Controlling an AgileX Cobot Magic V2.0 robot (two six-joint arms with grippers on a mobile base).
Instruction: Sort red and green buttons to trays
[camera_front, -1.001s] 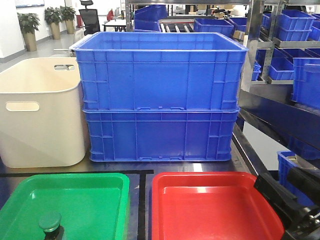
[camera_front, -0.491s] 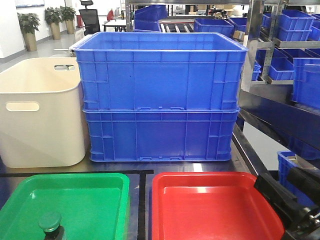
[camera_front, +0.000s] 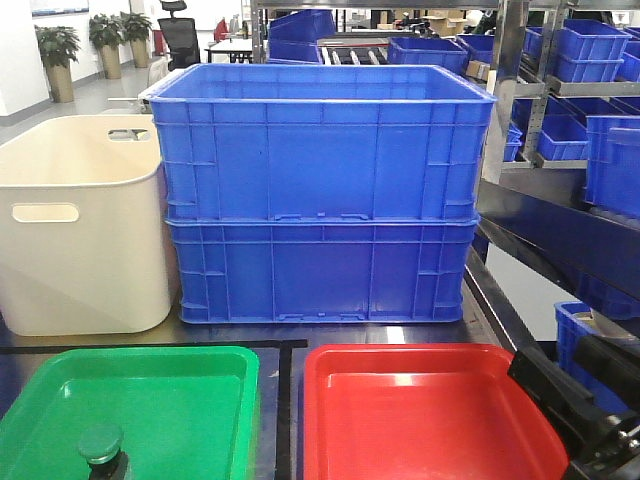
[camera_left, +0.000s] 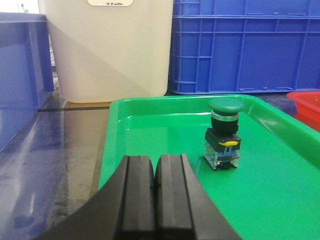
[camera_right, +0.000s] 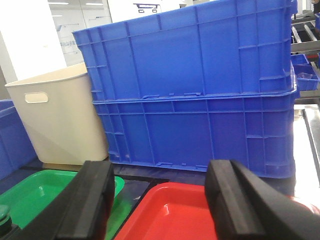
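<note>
Left gripper (camera_left: 156, 185) pressed shut and empty at lower centre; right gripper (camera_right: 160, 200) spread wide, empty.

Green button (camera_left: 224, 135) stands upright in the green tray (camera_left: 112, 135); red tray (camera_front: 430, 415) holds nothing visible. Red button unseen, frame edges cut both trays.

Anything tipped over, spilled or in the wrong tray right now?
Nothing stands out. The green button stands upright inside the green tray, where it belongs. The red tray looks bare in these views, and the stacked blue crates sit squarely.
</note>
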